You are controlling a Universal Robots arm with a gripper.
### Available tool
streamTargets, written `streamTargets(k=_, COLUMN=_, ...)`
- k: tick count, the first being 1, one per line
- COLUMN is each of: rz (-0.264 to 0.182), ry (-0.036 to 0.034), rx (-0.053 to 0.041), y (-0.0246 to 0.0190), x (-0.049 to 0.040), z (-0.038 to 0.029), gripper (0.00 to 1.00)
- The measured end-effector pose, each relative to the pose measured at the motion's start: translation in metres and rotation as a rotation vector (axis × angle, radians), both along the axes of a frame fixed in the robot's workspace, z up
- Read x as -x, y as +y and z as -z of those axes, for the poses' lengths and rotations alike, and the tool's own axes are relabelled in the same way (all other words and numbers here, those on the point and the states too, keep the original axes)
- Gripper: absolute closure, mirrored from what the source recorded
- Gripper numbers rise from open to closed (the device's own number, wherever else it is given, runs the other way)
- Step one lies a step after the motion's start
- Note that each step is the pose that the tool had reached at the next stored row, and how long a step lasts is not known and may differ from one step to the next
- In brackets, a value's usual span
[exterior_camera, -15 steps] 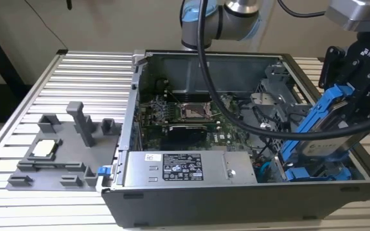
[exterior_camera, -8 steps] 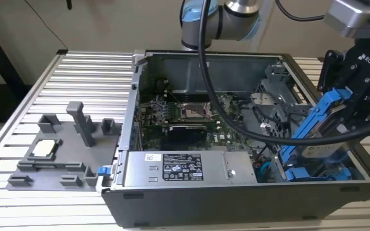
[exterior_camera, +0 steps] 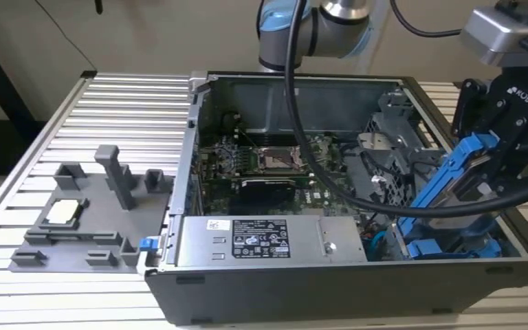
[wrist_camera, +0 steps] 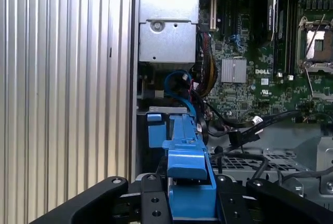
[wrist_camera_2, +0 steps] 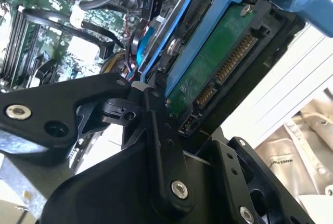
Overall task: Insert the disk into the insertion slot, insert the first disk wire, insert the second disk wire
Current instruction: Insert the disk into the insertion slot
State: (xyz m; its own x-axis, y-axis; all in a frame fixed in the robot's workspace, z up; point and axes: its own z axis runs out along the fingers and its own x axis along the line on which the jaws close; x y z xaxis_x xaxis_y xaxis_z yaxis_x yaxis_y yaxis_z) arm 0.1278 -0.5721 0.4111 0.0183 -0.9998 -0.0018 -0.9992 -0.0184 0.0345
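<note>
My gripper is shut on the disk, a drive in a bright blue carrier. It holds the disk steeply tilted over the front corner of the open computer case, at the exterior view's right. The disk's lower end reaches down to the insertion slot, a dark bay with blue tabs. In the second wrist view the disk shows its green board and connectors between the black fingers. In the first wrist view the blue carrier points at the slot's blue tab. Black cables with plugs lie beside the bay; I cannot tell which are the disk wires.
A grey labelled power-supply box sits along the case's front wall beside the bay. The motherboard fills the case floor, and a perforated metal cage stands behind the bay. A grey fixture plate lies on the ribbed table at the exterior view's left.
</note>
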Motion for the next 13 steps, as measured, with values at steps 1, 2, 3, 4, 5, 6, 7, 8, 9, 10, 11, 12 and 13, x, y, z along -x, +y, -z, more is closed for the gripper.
streamTargets(k=1, rz=0.000, ry=0.0000, rx=-0.0001, y=0.0000, x=-0.0001, z=0.0018, gripper=0.67)
streamTargets(k=2, rz=0.000, ry=0.0000, rx=0.0000, y=0.0000, x=-0.0001, z=0.0036, gripper=0.67)
streamTargets(k=3, rz=0.000, ry=0.0000, rx=0.0001, y=0.0000, x=-0.0001, z=0.0054, gripper=0.67)
streamTargets(k=4, rz=0.000, ry=0.0000, rx=0.0001, y=0.0000, x=-0.0002, z=0.0072, gripper=0.67)
streamTargets(k=5, rz=0.000, ry=0.0000, rx=0.0001, y=0.0000, x=-0.0002, z=0.0090, gripper=0.67)
streamTargets(k=6, rz=0.000, ry=0.0000, rx=0.0001, y=0.0001, x=-0.0003, z=0.0107, gripper=0.67)
streamTargets(k=7, rz=0.000, ry=0.0000, rx=0.0001, y=0.0001, x=-0.0003, z=0.0126, gripper=0.67)
streamTargets(k=8, rz=0.000, ry=0.0000, rx=0.0001, y=0.0002, x=-0.0003, z=0.0144, gripper=0.67)
streamTargets(k=9, rz=0.000, ry=0.0000, rx=0.0002, y=0.0003, x=-0.0004, z=0.0162, gripper=0.67)
streamTargets(k=10, rz=0.000, ry=0.0000, rx=0.0001, y=0.0004, x=-0.0004, z=0.0181, gripper=0.67)
streamTargets(k=11, rz=0.000, ry=0.0000, rx=0.0003, y=0.0006, x=-0.0004, z=0.0199, gripper=0.67)
streamTargets(k=12, rz=0.000, ry=0.0001, rx=0.0005, y=0.0009, x=-0.0005, z=0.0216, gripper=0.67)
streamTargets(k=13, rz=0.000, ry=0.0001, rx=0.0005, y=0.0012, x=-0.0006, z=0.0234, gripper=0.67)
